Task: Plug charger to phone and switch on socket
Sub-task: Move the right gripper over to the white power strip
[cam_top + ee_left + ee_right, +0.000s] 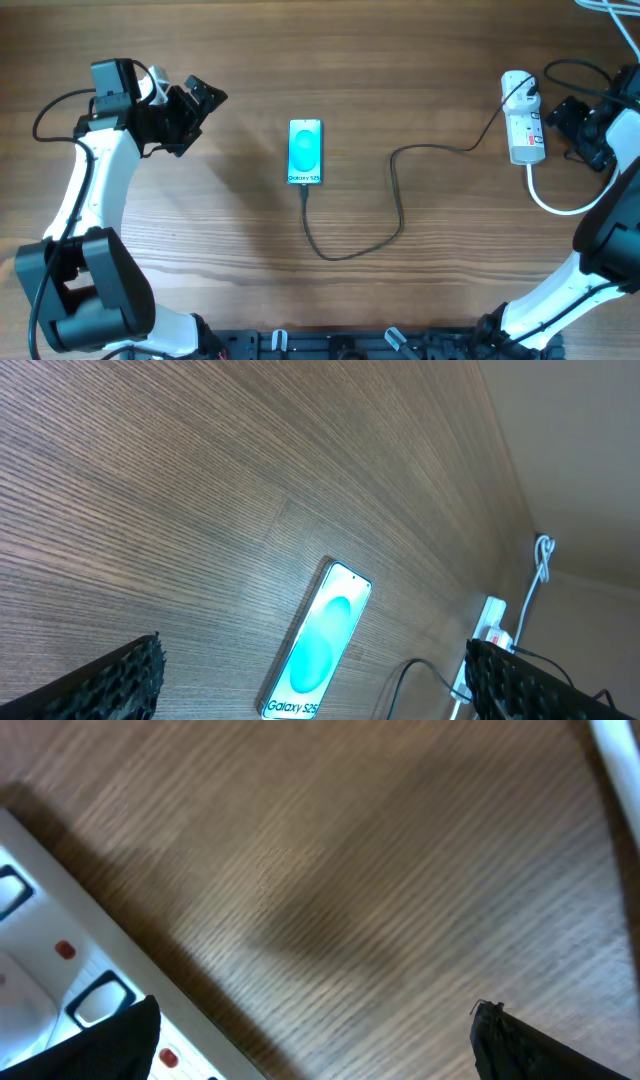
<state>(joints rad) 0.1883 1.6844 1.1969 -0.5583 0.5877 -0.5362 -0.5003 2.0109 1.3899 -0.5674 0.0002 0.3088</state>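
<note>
Seen from overhead, the left end effector (pixel 198 120) hangs at about 10 o'clock over the wooden worktop (pixel 400 60). Its fingers are spread wide and it grasps nothing. The phone (pixel 305 152) lies flat near the centre with its teal screen up and its "Galaxy S25" end toward 6 o'clock. The charger (pixel 398 195), a thin black cable, meets that end, drops toward 6 o'clock, loops round to the right, then climbs and runs off toward 2 o'clock. Whether its tip is fully seated in the phone cannot be told. The socket (pixel 524 128), a white power strip, lies lengthwise from 12 to 6 at the worktop's 2 o'clock. The charger's black plug sits in its 12 o'clock half, and a thick white cord (pixel 548 203) curls away from its 6 o'clock end. Close beside the strip, at its 3 o'clock, the right end effector (pixel 570 135) hovers released and empty, fingers apart.
</note>
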